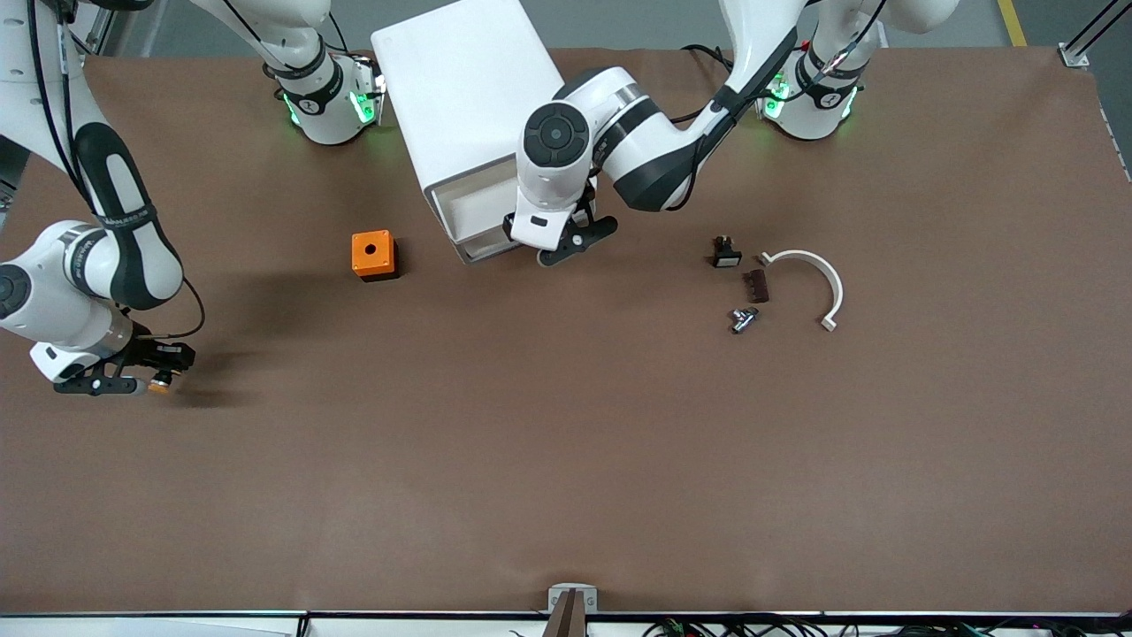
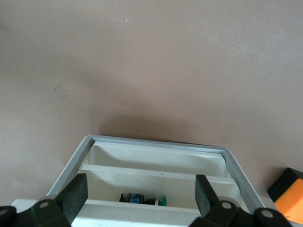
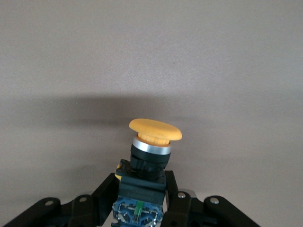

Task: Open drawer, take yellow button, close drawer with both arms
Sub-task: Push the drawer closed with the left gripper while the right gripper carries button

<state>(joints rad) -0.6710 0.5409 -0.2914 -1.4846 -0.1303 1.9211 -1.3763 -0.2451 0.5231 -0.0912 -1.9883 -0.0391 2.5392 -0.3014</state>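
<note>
Button (image 3: 152, 142) clamped in right end effector (image 1: 146, 382), low at left edge of front view, just over bare counter (image 1: 566, 460). In right wrist view the fingers (image 3: 176, 194) pinch the dark body from both sides; yellow cap points away from the wrist, silver ring under it, blue base between the fingers.

Left end effector (image 1: 579, 243) sits at upper centre of front view, at the open drawer (image 1: 473, 212), released, jaws spread wide. Left wrist view: both fingers (image 2: 73, 196) stand apart over the drawer (image 2: 156, 177), nothing between them. Drawer pulled out of white cabinet (image 1: 464, 88); inside it white dividers and one small blue-green part (image 2: 142, 199) in a compartment.

Cabinet stands at top centre of frame, between the two arm bases.

Orange box (image 1: 373, 255) with a hole on top, left of cabinet in front view, on counter, apart from both end effectors; its corner shows at lower right of left wrist view.

Right of centre in front view, a loose cluster on counter: small black part (image 1: 725, 253), dark brown piece (image 1: 756, 285), metal fitting (image 1: 743, 318), white curved bracket (image 1: 818, 283). All near each other, well apart from drawer.
</note>
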